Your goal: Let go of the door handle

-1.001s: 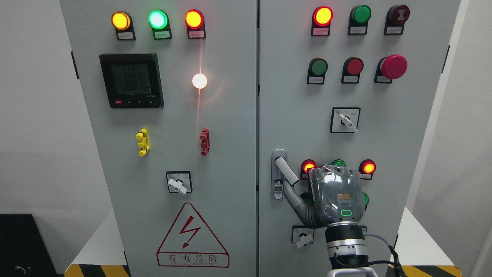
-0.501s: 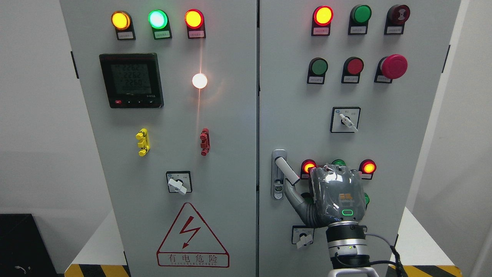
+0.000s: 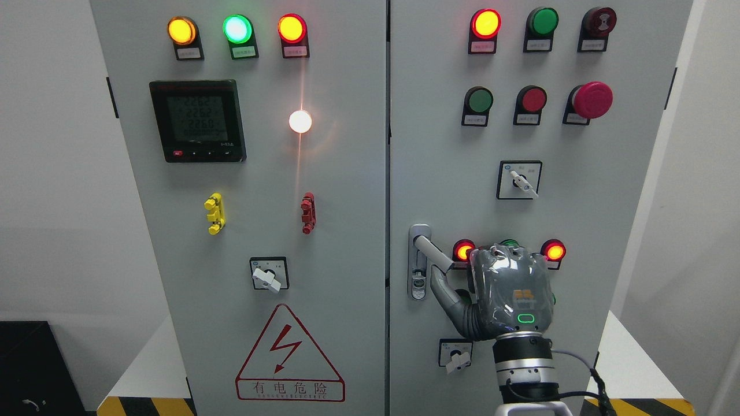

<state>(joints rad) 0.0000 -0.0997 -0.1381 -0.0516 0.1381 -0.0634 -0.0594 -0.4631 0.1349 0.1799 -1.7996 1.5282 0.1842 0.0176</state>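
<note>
The silver door handle (image 3: 433, 253) sticks out slantwise down to the right from its lock plate (image 3: 418, 283) on the right cabinet door (image 3: 439, 144). My right hand (image 3: 462, 280) is just right of it, with the grey back of the hand facing the camera. Its thumb (image 3: 445, 293) stretches left and up, its tip just under the handle and not wrapped around it. The other fingers point towards the panel and are mostly hidden behind the hand; none of them closes on the handle. The left arm does not show.
The hand covers part of a cluster of lit red (image 3: 463, 250) and green indicator lamps. A rotary switch (image 3: 457, 355) sits just below the thumb, another (image 3: 520, 180) above. The left door (image 3: 260, 173) carries a meter, lamps and a warning triangle. White table edges flank the cabinet.
My right hand has barely moved and is still by the handle. The handle stays slanted out from its plate.
</note>
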